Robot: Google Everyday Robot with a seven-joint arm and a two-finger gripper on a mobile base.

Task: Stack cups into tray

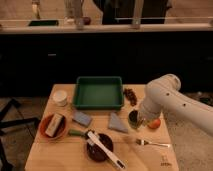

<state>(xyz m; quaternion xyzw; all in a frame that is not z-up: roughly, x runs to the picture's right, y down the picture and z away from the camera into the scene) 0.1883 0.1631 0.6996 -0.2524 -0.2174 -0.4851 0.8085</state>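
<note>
Gripper (138, 120) is well above the counter (55, 156), right of centre, jaws closed tight, right at the dark cup (132, 116). Whether they've pinched its rim, I can't tell. That cup sits near-right of the green tray (99, 106), outside it. White cup (60, 97) stands just off the tray's left side. A fork (152, 143) lies nearer, on the right.

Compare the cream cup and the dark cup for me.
Colour: the cream cup is pale, the dark cup grey-green. Place: the cream cup stands alone left of the tray; the dark cup is off the tray's right front corner, right at the shut gripper. Both are small, round and outside the tray.
</note>
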